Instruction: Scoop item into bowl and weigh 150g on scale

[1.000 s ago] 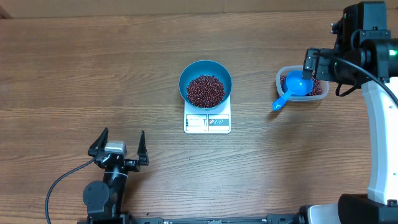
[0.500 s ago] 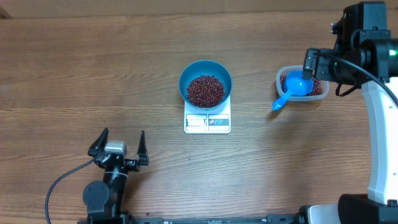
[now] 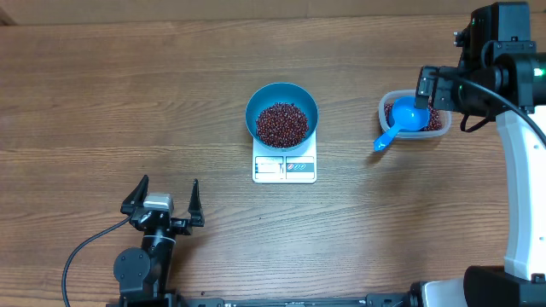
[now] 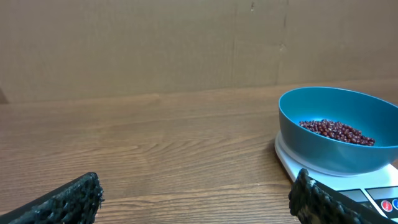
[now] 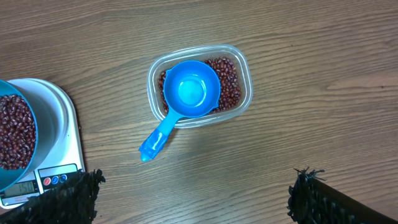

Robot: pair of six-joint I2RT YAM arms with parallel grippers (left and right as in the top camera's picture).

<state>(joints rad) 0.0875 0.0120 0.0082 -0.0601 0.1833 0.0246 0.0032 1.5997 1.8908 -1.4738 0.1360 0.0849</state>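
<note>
- Now the blue bowl (image 3: 281, 92) sits on top of the white scale (image 3: 284, 167), in the middle of the tabletop (image 3: 128, 94).
- Lots of little red-brown beans (image 3: 281, 124) lie in a heap in the bottom of the bowl.
- A clear tub (image 5: 247, 87) stands over by the right edge of the tabletop, well apart from the scale. More of the same beans are in it.
- A small blue scoop (image 5: 189, 90) lies in the tub on top of those beans, open side up. Its handle sticks out over the tub's rim, slanting toward the front edge and the scale.
- The right gripper (image 5: 198, 186) hangs high above the tub. Its jaws are wide apart and it holds nothing.
- The left gripper (image 3: 169, 183) is near the front edge of the tabletop, toward the left corner, far from the bowl. Its jaws are wide apart too, and it holds nothing.
</note>
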